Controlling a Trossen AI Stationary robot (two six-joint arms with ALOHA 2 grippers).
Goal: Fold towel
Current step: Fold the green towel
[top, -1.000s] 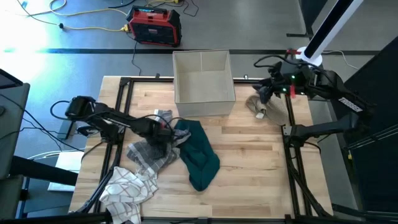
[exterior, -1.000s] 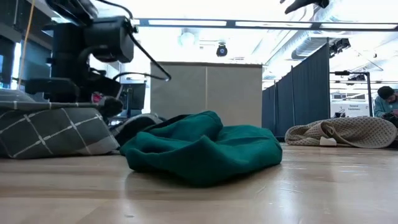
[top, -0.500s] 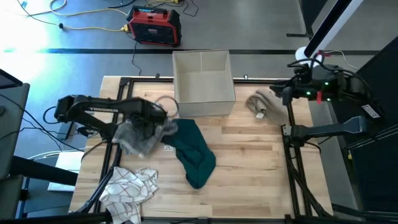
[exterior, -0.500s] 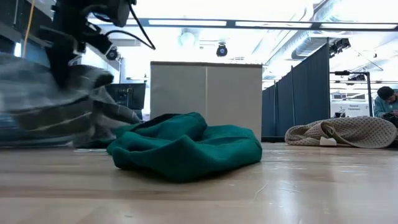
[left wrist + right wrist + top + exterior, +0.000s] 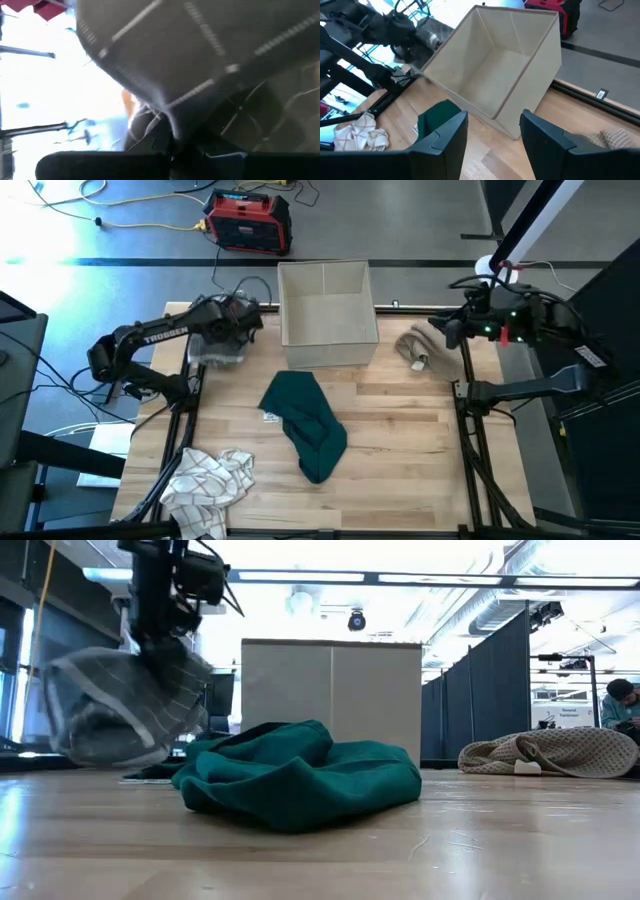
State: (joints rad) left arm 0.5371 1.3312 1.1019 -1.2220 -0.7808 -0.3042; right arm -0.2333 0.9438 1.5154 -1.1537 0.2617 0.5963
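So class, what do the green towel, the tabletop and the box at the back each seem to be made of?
Green towel: soft matte cloth, judging by its crumpled, rounded folds. Tabletop: pale wood, butcher-block style, with plank seams, visible grain and a slight sheen. Box: probably stiff beige fabric or card; its flat matte panels stand upright, with a crease down the back wall.

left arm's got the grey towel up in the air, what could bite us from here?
1. The grey checked towel hangs bunched from the left gripper, clear of the table; laid down like that it may land crumpled, not flat.
2. It hangs close to the beige box and could catch its wall.
3. The green towel lies mid-table, taking folding space.
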